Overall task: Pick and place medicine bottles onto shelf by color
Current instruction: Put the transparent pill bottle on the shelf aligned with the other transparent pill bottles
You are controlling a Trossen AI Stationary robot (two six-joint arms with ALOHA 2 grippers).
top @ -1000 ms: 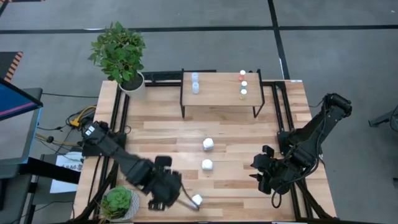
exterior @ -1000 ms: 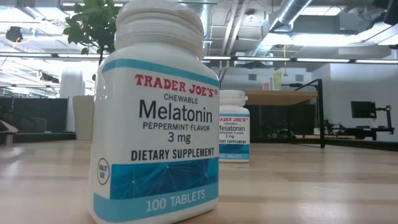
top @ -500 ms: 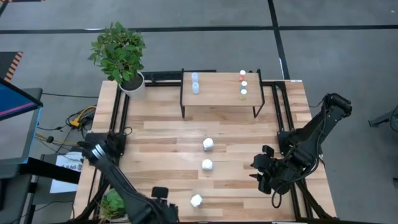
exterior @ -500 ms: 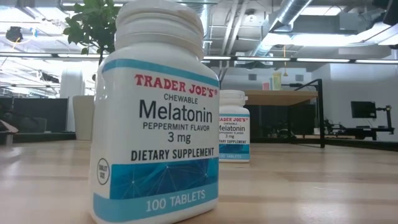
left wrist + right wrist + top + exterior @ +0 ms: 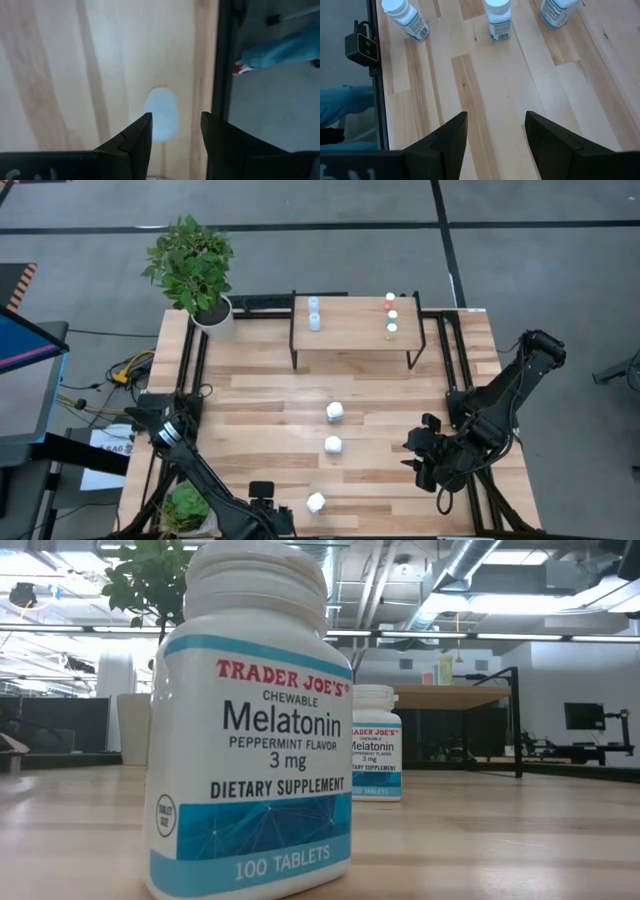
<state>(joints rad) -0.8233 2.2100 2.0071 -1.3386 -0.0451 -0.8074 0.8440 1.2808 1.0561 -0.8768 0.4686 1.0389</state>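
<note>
Three white medicine bottles stand upright on the table in a row: [image 5: 335,412], [image 5: 332,446] and, closest to the near edge, [image 5: 316,502]. The last one fills the low view [image 5: 250,720]. Small medicine bottles stand on the shelf [image 5: 355,345]: pale bluish ones [image 5: 314,312] at its left, white-capped ones [image 5: 391,315] with coloured bodies at its right. My left gripper [image 5: 175,127] points down, open, above a blurred pale round shape [image 5: 161,112] by the near edge, seemingly the nearest white bottle. My right gripper [image 5: 495,132] hangs open at the table's right [image 5: 425,460].
A tall potted plant [image 5: 192,265] stands at the far left corner, a small one [image 5: 185,505] at the near left corner beside my left arm. A small black camera [image 5: 362,42] sits on the near edge. A person's legs [image 5: 280,47] show beyond that edge.
My left gripper has moved down and toward the table's near edge, to the left of the nearest white bottle. All the bottles stand where they were.
</note>
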